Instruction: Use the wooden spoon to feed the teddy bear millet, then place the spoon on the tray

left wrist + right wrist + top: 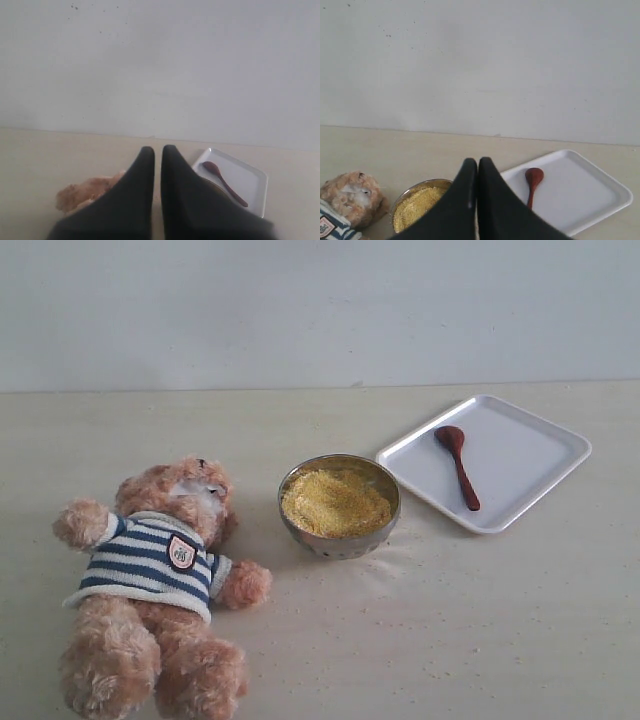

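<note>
The teddy bear (155, 580) lies on its back at the left of the table in its striped sweater. A steel bowl (340, 507) heaped with yellow millet (335, 502) stands at the centre. The wooden spoon (458, 465) lies on the white tray (530, 455) at the right, also visible as the spoon (532, 184) on the tray (585, 192). Neither arm shows in the exterior view. My left gripper (157, 150) is shut with nothing in it, back from the bear (80, 194) and the tray (247, 180). My right gripper (478, 161) is shut and empty, above the table short of the millet (415, 210).
A pale wall (320, 310) rises behind the table's far edge. Stray millet grains (400, 570) are scattered on the tabletop in front of the bowl.
</note>
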Action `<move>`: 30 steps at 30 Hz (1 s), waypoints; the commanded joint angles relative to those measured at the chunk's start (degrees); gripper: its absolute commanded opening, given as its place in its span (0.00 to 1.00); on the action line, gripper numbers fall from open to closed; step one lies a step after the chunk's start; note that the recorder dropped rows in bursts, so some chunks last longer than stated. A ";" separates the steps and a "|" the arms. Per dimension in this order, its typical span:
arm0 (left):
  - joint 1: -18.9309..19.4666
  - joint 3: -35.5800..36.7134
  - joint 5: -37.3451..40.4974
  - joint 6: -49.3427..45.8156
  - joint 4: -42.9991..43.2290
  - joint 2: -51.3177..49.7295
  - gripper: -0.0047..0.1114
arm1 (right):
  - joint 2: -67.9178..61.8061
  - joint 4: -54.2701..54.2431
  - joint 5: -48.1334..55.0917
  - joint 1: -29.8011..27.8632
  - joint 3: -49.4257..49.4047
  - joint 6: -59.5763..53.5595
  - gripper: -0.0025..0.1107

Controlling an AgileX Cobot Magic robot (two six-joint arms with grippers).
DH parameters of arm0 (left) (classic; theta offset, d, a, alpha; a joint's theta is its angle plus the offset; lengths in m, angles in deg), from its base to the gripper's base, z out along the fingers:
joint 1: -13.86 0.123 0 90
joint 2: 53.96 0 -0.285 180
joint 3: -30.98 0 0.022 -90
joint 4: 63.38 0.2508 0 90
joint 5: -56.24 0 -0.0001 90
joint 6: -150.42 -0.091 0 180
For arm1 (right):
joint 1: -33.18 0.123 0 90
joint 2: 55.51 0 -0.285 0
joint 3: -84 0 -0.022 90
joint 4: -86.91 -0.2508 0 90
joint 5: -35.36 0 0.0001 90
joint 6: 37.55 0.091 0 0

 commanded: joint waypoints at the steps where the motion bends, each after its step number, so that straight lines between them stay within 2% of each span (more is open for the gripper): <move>1: -0.02 0.24 -0.34 0.30 0.00 0.16 0.08 | 0.43 -0.46 -0.81 2.23 -0.26 0.47 0.02; 12: -0.02 0.37 -0.41 0.20 0.00 0.16 0.08 | 0.51 -0.46 -1.10 2.34 -1.00 0.47 0.02; 23: -0.02 5.02 -0.41 0.20 -0.10 13.57 0.08 | 16.60 -0.46 -2.83 2.01 -13.12 0.47 0.02; 30: -0.02 5.51 -0.21 0.20 -0.24 13.71 0.08 | 22.81 -0.46 -2.83 2.01 -20.47 0.47 0.02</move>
